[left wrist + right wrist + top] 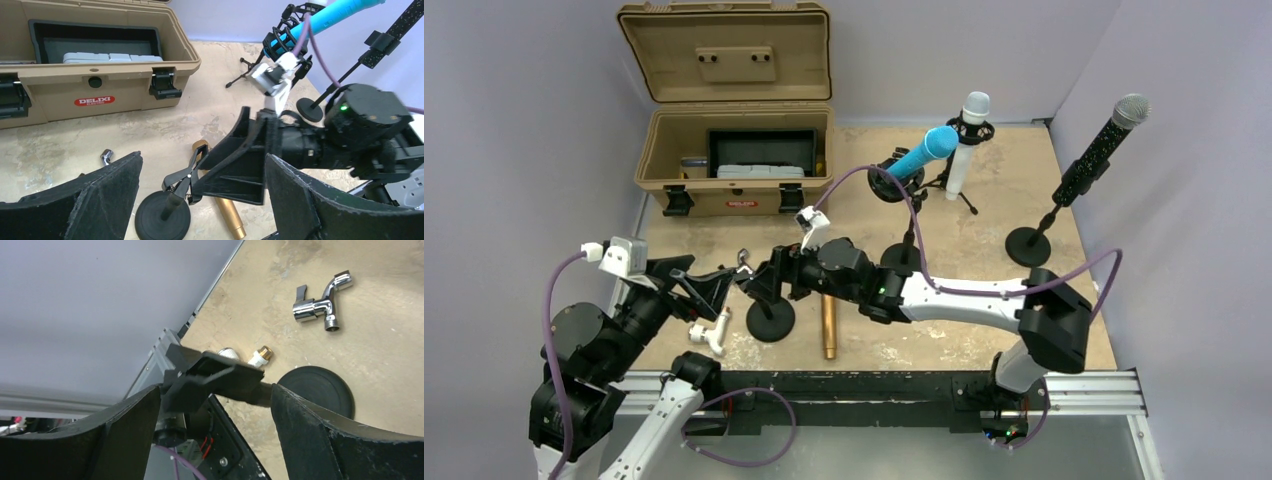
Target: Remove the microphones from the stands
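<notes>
light: bright, even, supplied from overhead | shadows: soft, cast short on bench (1014,170) | focus: foreground softened in wrist views | glare: chrome valve (315,307)

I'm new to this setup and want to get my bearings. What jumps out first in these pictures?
The left gripper and right gripper meet, fingers open, at a small black stand near the table's front edge, and a gold microphone lies flat beside its round base. At the back left sits an open tan toolbox, while a bright blue microphone and a black glittery microphone stand on mounts toward the back right.
</notes>
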You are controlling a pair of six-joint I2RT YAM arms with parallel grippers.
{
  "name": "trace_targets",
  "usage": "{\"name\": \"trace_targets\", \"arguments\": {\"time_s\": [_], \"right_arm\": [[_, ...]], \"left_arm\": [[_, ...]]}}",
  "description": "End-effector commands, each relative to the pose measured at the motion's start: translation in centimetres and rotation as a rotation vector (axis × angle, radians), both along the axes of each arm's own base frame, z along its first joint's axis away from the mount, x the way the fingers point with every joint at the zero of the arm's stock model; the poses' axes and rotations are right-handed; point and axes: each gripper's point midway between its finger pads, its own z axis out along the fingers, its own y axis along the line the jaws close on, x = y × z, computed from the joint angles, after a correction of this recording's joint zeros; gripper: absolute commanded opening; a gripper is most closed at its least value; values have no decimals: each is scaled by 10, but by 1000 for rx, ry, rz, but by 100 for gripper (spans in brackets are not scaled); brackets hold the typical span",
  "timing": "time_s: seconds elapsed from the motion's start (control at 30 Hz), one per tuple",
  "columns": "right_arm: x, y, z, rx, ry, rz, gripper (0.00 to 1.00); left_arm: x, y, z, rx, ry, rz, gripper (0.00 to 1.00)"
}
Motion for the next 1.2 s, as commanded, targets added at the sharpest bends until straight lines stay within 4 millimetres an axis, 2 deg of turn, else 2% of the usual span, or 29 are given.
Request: {"name": "trace_targets", "arguments": {"time_s": [0.0,0.2,0.33,0.5,0.6,0.7,0.8,0.93,1.0,1.1,1.17], "right_arm": [[-2,-25,40,-11,-145,-13,81],[-13,-40,100,38,-321,55,82],[-23,-64,157,112,-479,71,82],[-24,-114,230,174,-678,-27,83],[-17,-150,253,197,-719,-154,83],[5,-186,237,152,-664,-349,82],[26,-216,209,97,-560,-530,82],[49,-234,170,-18,-474,-679,81],[63,-239,152,-66,-446,-715,81],[101,-264,130,-73,-413,-741,79],[108,-274,126,-49,-440,-719,78]], "left_arm": [[9,-7,4,-14,-9,-19,90],[14,-11,0,-18,5,-28,90],[17,-13,-1,-19,13,-32,90],[19,-14,-1,-27,19,-34,90],[19,-16,-2,-35,23,-38,90],[19,-17,-2,-45,24,-43,90],[19,-19,-1,-53,24,-52,90],[21,-23,-1,-63,30,-66,90],[23,-25,0,-68,32,-73,90],[24,-27,0,-70,37,-82,90],[23,-27,1,-70,32,-84,90]]}}
